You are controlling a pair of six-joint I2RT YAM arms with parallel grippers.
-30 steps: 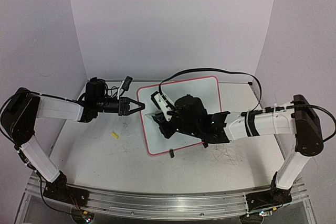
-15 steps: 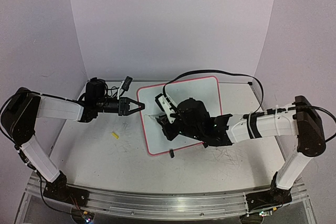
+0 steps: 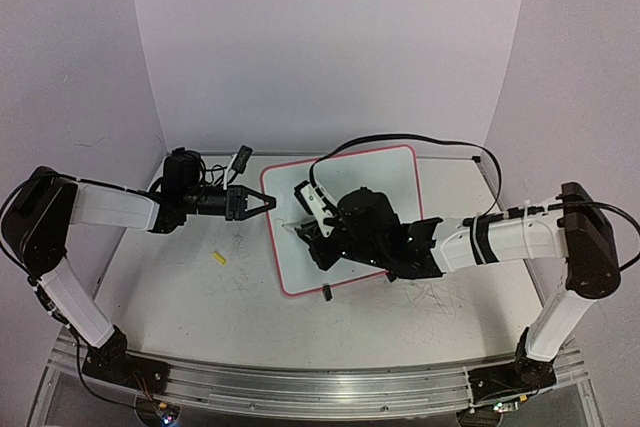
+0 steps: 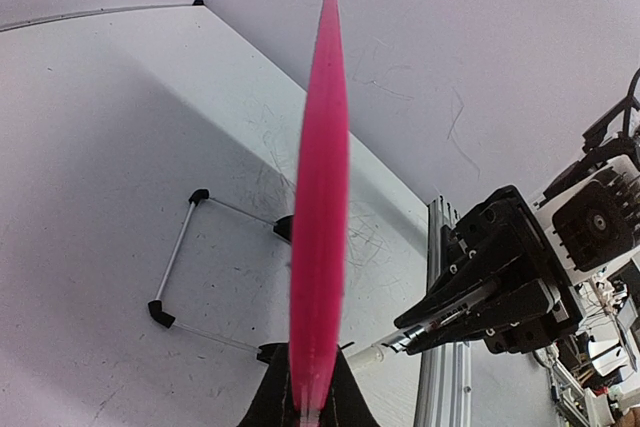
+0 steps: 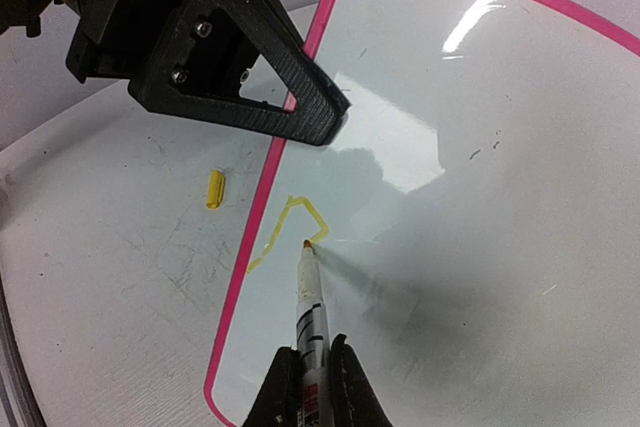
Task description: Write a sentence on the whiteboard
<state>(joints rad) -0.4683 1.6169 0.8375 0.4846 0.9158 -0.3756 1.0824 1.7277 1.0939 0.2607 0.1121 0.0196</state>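
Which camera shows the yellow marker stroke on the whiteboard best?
Right wrist: the yellow stroke shows plainly at the marker tip, near the whiteboard rim. In the top external view it's too faint to see; the left wrist sees only the board's pink edge.

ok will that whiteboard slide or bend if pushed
The whiteboard looks thin and glossy, so probably light and apt to slide. It lies flat, rim straight, so likely stiff. The left hand pinching its edge should steady it.
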